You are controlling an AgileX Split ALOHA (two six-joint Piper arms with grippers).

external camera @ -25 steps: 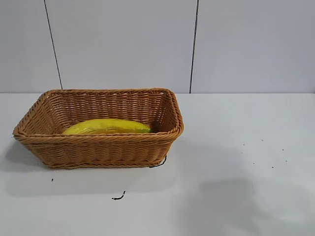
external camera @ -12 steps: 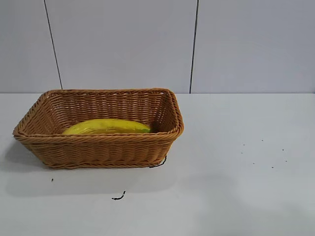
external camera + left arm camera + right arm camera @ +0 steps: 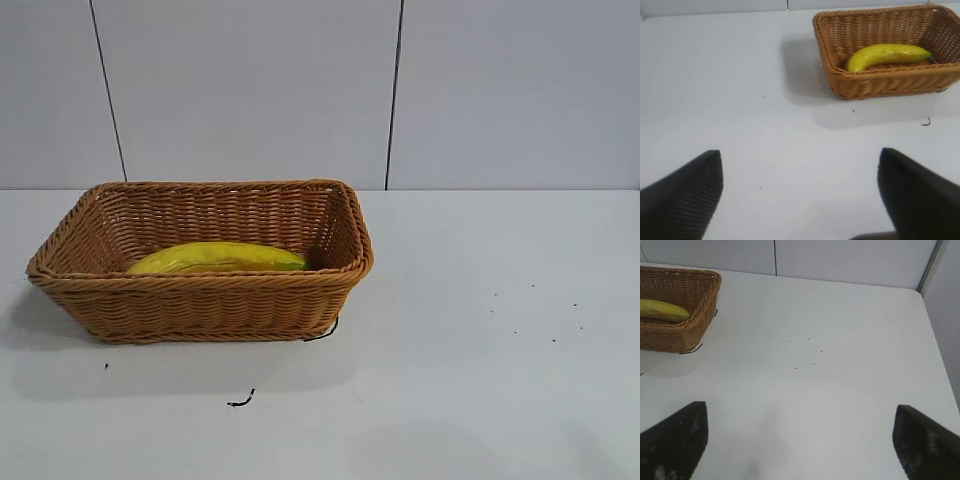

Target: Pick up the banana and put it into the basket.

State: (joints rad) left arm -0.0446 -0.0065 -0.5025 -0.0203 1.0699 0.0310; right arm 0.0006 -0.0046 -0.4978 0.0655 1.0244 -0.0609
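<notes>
Curved bright yellow banana (image 3: 215, 257) lying inside the rectangular tan woven wicker basket (image 3: 200, 300), at nine o'clock on the white table (image 3: 480, 340); left gripper (image 3: 800, 192) and right gripper (image 3: 800, 440), both spread and empty, well apart from it.

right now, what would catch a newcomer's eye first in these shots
The tan wicker basket at the table's left, with the bright yellow banana lying inside it along the near wall. Both grippers, left gripper and right gripper, hang open and empty over bare white table.

banana (image 3: 217, 258) in basket (image 3: 205, 305), table's left
</notes>
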